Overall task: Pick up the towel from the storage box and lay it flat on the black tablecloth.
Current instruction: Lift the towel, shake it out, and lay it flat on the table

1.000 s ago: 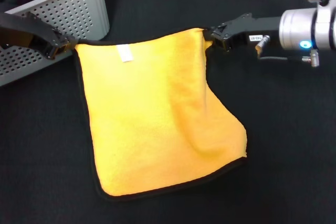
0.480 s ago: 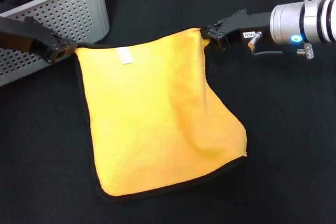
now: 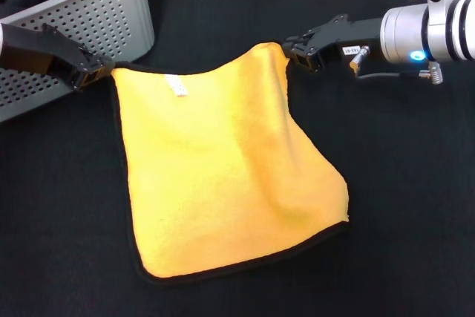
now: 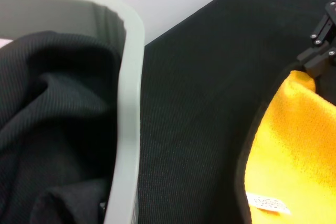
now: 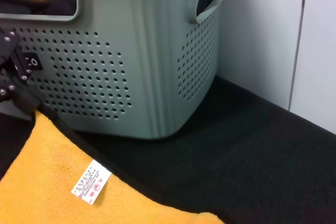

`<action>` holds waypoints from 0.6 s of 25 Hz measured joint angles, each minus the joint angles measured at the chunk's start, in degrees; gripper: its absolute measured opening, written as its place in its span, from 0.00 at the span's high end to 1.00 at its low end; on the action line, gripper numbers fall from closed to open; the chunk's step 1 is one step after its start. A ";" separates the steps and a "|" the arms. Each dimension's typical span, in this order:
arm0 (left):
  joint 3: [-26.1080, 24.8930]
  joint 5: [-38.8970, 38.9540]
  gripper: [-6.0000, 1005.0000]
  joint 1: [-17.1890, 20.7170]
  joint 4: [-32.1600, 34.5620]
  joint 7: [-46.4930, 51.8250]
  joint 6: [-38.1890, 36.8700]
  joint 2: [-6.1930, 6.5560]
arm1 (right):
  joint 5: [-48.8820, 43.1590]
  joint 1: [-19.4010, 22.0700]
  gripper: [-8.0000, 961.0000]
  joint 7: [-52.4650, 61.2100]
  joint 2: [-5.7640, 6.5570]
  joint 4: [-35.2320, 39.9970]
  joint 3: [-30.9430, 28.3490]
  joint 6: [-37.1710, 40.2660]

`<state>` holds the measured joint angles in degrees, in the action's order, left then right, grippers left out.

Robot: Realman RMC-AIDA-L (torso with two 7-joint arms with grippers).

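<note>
1. From the head view, the towel point(image 3: 230, 176) is lying spread on the black tablecloth point(image 3: 415, 206), out of the storage box point(image 3: 89, 27), which is standing at the far left; the left gripper point(image 3: 95, 73) is pinching the towel's far-left corner and the right gripper point(image 3: 295, 53) is closed on the far-right corner, seemingly to keep the far edge stretched; the right side is rumpling into a fold, so I judge it is not quite flat.

2. From the left wrist view, the box rim point(image 4: 128, 108) is sitting close by with a dark cloth point(image 4: 52, 129) inside; the towel's edge and white label point(image 4: 268, 203) are lying on the tablecloth, and the other gripper is nipping the far corner.

3. From the right wrist view, the perforated box wall is rising just beyond the towel's edge; the left gripper is holding the corner beside it.
</note>
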<state>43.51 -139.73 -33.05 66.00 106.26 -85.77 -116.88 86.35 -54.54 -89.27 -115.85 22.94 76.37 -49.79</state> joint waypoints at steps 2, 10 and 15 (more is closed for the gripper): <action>0.00 0.02 0.97 0.00 0.00 0.00 0.00 0.00 | -0.02 -0.01 0.91 -0.05 0.00 0.00 0.01 0.09; 0.00 -0.11 0.97 0.70 -0.10 -0.09 0.00 -0.43 | -0.05 0.29 0.91 -0.34 0.17 0.12 0.09 -0.04; 0.00 0.08 0.96 1.16 -0.73 -0.64 0.00 -0.53 | -1.41 1.07 0.90 -2.52 0.03 1.42 0.37 -0.15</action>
<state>43.50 -139.65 -31.89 65.28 105.62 -85.78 -117.41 84.94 -53.47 -91.79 -115.82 24.36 76.74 -49.94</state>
